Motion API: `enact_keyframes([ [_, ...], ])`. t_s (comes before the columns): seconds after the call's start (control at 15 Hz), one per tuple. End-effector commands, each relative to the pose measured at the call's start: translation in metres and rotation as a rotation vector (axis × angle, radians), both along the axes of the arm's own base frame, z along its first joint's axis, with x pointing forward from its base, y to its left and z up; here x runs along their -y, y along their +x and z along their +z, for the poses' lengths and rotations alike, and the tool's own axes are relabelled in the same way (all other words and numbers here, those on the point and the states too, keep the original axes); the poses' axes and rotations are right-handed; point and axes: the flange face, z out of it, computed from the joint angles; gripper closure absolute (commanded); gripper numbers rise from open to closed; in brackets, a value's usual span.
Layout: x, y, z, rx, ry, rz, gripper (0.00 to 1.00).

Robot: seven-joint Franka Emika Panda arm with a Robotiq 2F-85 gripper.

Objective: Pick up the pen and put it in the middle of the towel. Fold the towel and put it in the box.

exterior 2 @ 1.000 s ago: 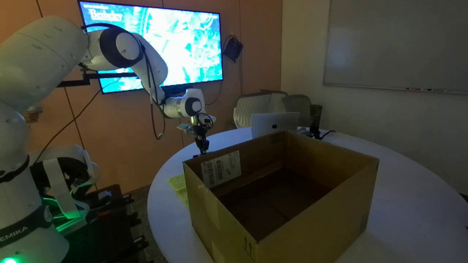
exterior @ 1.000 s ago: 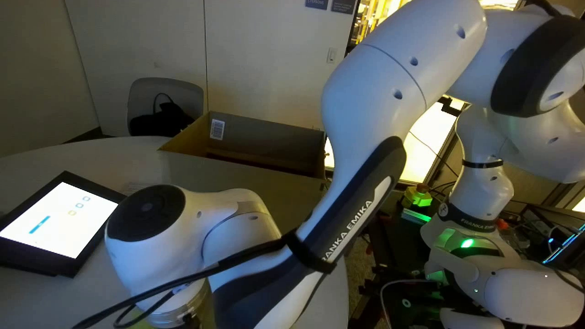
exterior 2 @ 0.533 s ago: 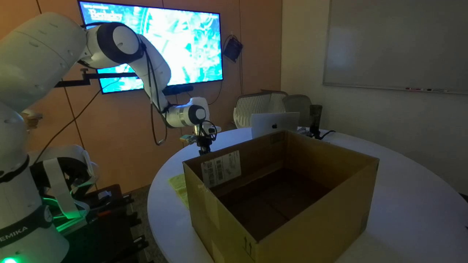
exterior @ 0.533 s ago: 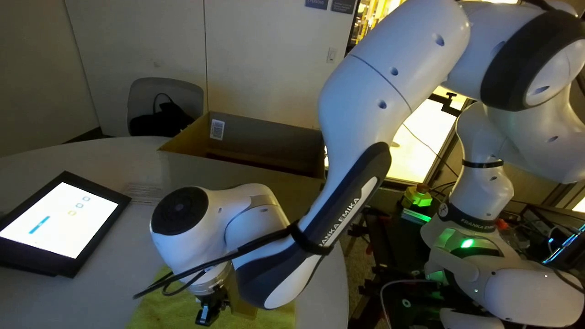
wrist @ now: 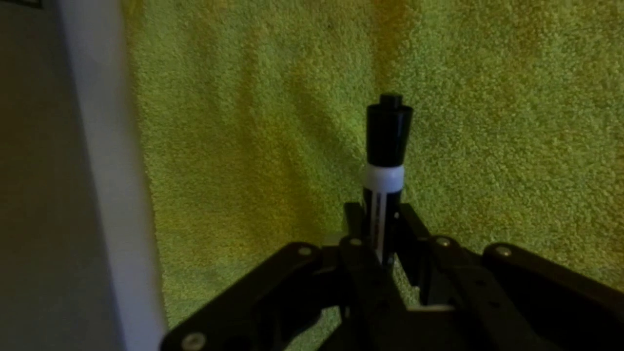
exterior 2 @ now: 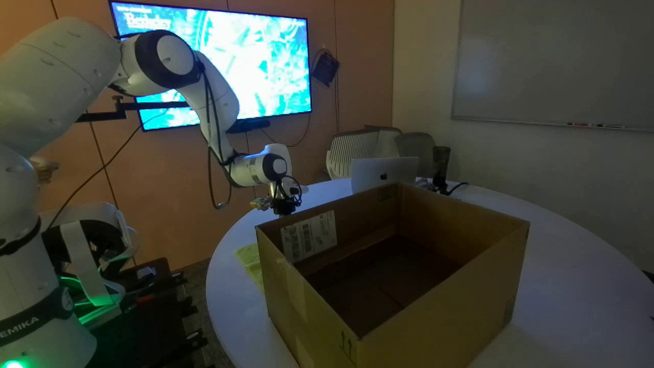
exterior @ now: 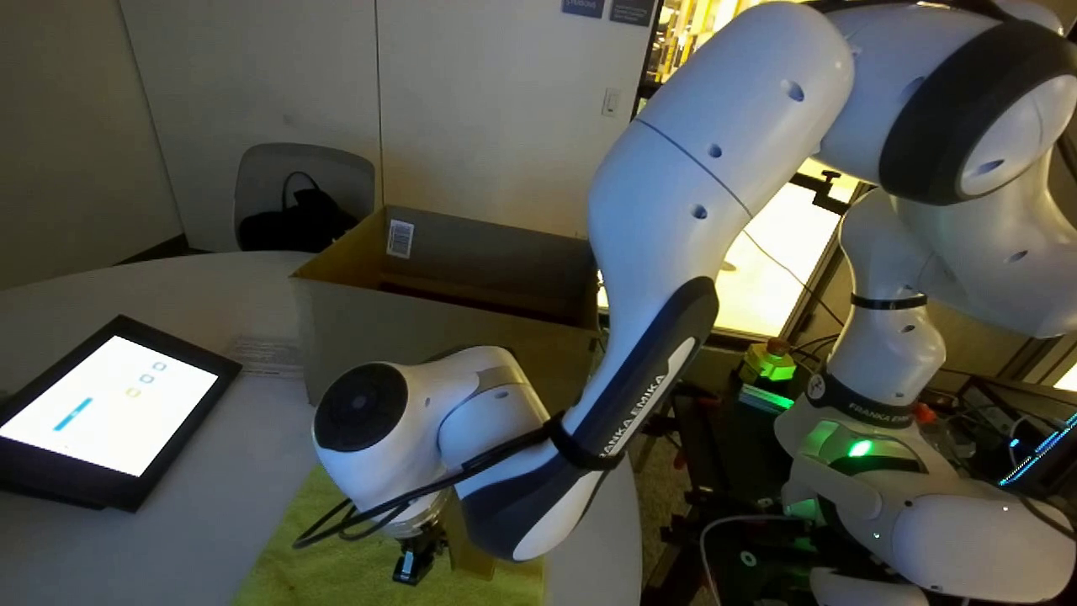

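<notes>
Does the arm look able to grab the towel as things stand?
Probably not yet: the gripper is above the towel, with the box to one side, but its jaws appear to hold the pen, which would likely have to be let go first.

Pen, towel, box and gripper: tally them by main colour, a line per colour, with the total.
Black: 2, the pen and the gripper
Yellow-green: 1, the towel
Brown: 1, the box
Total: 4
</notes>
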Motion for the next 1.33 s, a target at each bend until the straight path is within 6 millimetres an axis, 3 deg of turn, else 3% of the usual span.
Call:
enact_keyframes([
  [0.0, 0.004, -0.007, 0.005, 0.017, -0.004, -0.026, 0.93],
  [0.13, 0.005, -0.009, 0.002, 0.018, 0.000, -0.043, 0.90],
  [0.2, 0.005, -0.009, 0.003, 0.022, 0.001, -0.050, 0.60],
  [0.33, 0.006, -0.010, 0.004, 0.030, 0.006, -0.064, 0.54],
  [0.73, 0.007, -0.013, 0.026, 0.079, 0.032, -0.094, 0.04],
  [0.8, 0.009, -0.015, 0.033, 0.085, 0.038, -0.101, 0.00],
  [1.27, 0.037, -0.063, 0.085, 0.132, 0.205, -0.164, 0.00],
])
